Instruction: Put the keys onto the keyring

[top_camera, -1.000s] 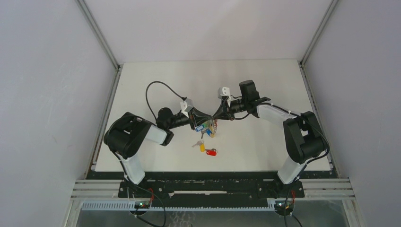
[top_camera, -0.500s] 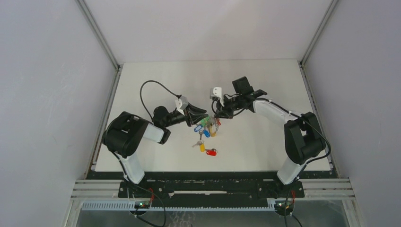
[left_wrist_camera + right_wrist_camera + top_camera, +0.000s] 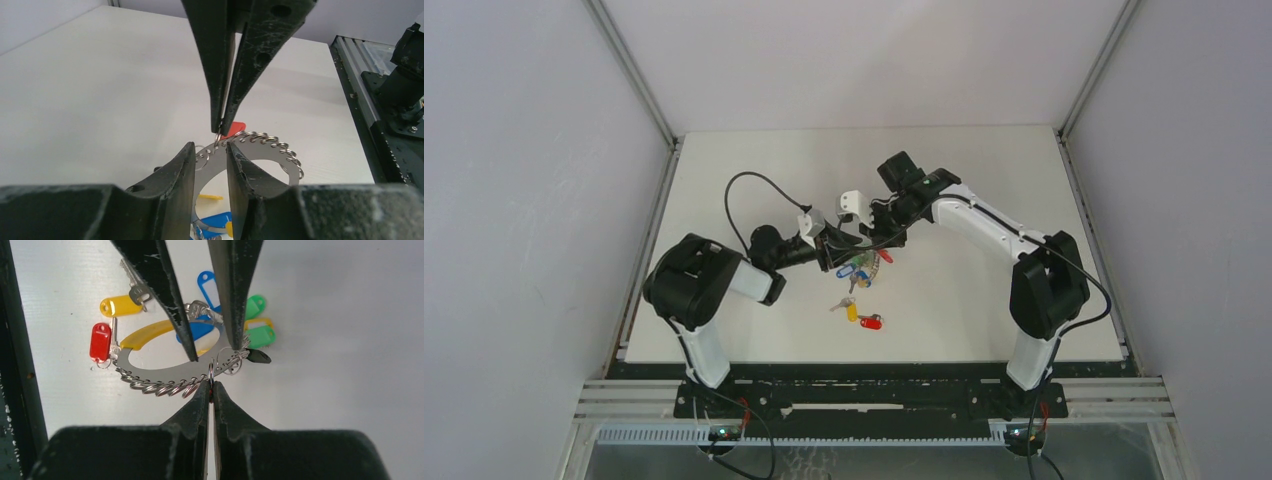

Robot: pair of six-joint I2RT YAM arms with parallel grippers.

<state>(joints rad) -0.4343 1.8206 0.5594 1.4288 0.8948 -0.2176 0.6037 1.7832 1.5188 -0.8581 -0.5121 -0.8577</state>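
Roughly, the job looks early-to-mid. Two loose keys lie on the white table (image 3: 984,300), attached to nothing: a small silver key w/ a yellow oval plastic tag (image 3: 117,305) and a small silver key w/ a red oval plastic tag (image 3: 100,341). The right gripper has a red-tagged key, but both loose keys need picking up & threading, i.e. most of the real work seems left.

The flat silver metal keyring (image 3: 155,371) is mid-table betw. the two grippers, farther from the arm bases than the loose keys. It appears lifted off the surface w/ its tags dangling. The right gripper (image 3: 211,386) is pinched tight on its key's small wire ring (image 3: 210,371) at the plate's edge. The left gripper (image 3: 210,148) has its jaws parted a little, one finger each side of the plate's band. Can't tell if its pads actually touch the metal, so prob. the right gripper carries the weight.

Looks-wise, the keyring is an oval plate w/ a big cut-out and a row of small loops crowded along one edge. An orange-yellow curved plastic band (image 3: 145,335) follows the opposite side. Blue plastic tags (image 3: 207,282) and green plastic tags (image 3: 260,335) bunch underneath, w/ at least one silver key among them. Thin loops + tight spacing = fiddly; opening one for a key prob. needs both grippers.
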